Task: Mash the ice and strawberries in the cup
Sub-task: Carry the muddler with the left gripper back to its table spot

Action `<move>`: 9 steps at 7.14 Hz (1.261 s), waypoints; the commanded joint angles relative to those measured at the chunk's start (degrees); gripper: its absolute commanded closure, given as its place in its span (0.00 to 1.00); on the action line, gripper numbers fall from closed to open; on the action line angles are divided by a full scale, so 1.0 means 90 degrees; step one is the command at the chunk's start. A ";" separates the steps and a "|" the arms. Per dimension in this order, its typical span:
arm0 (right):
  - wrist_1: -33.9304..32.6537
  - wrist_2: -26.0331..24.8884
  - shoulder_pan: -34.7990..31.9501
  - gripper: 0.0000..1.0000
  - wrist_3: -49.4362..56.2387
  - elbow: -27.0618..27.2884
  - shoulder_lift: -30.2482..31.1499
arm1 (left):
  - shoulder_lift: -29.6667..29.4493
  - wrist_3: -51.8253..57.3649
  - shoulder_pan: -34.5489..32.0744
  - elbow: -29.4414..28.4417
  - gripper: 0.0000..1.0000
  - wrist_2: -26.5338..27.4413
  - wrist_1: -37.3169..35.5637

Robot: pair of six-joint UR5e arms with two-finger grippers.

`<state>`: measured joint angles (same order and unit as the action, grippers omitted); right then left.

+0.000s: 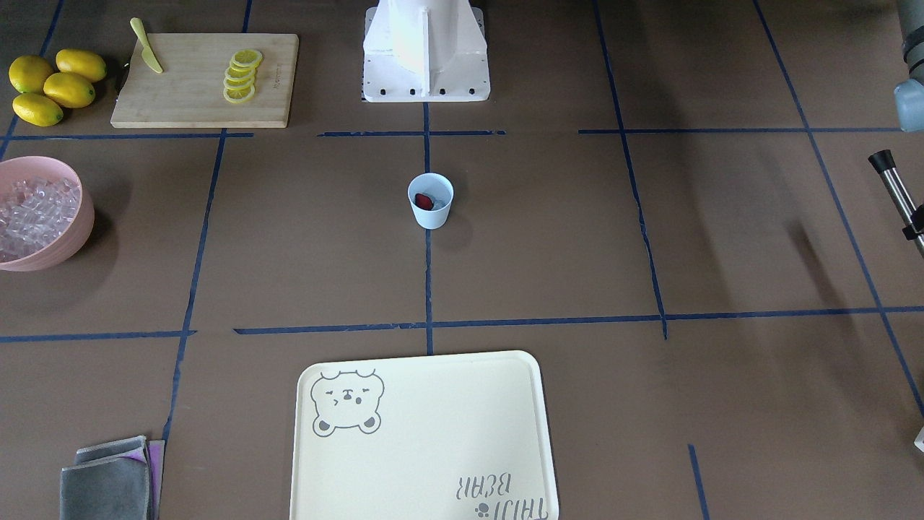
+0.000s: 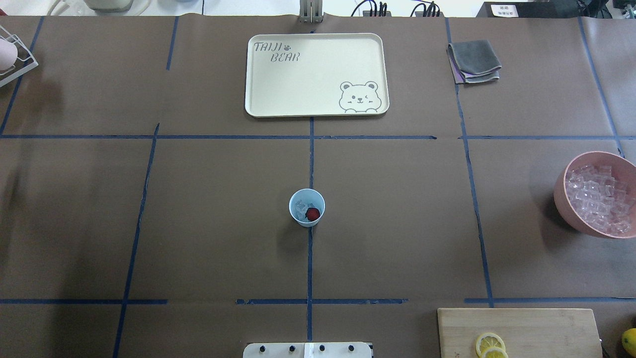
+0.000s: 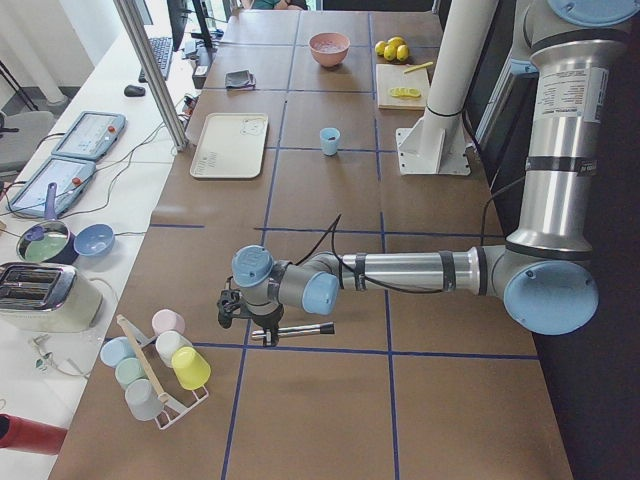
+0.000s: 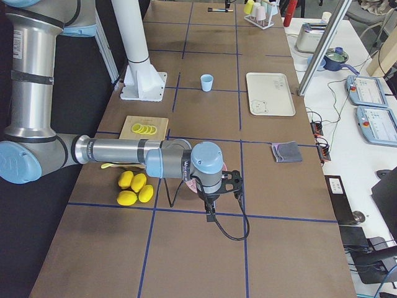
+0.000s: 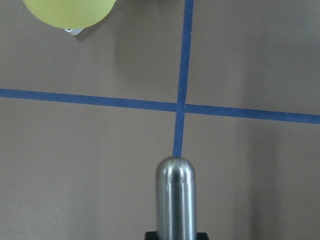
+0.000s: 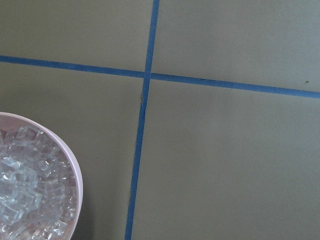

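Note:
The pale-blue cup (image 1: 430, 209) stands upright at the table's middle; it also shows in the overhead view (image 2: 307, 220). Inside lie a red strawberry (image 2: 312, 214) and a few ice cubes (image 2: 301, 206). My left gripper (image 3: 228, 305) is far from the cup, near the table's left end, and is shut on a steel muddler (image 5: 176, 200) with a black tip (image 1: 882, 159), held above the table. My right gripper (image 4: 214, 192) hangs at the table's right end beside the pink bowl (image 6: 75, 175). It is open.
The pink bowl (image 2: 564, 199) holds many ice cubes. A cutting board (image 1: 188, 101) carries lemon slices (image 1: 242, 76) and a yellow knife (image 1: 146, 55), with whole lemons (image 1: 54, 87) beside it. There are also a cream tray (image 1: 426, 440), folded cloths (image 1: 108, 480) and a rack of cups (image 3: 160, 365).

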<state>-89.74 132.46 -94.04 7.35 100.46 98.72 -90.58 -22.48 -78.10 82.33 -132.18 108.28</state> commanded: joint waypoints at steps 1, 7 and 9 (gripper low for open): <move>0.0000 0.0008 0.0000 0.01 0.0003 0.0000 0.0008 | 0.0211 -0.0324 0.0462 -0.0065 0.86 -0.0001 0.0702; 0.0000 -0.0001 -0.0010 0.01 0.0003 -0.0010 0.0086 | 0.0201 -0.0422 0.1372 -0.0056 0.80 0.0038 0.1171; 0.0000 -0.0001 -0.0010 0.01 0.0003 0.0000 0.0095 | 0.0192 -0.0432 0.1451 -0.0046 0.43 0.0038 0.1192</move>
<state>-89.74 132.45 -94.12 7.38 100.43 99.54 -88.79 -26.27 -65.44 81.88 -131.85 118.85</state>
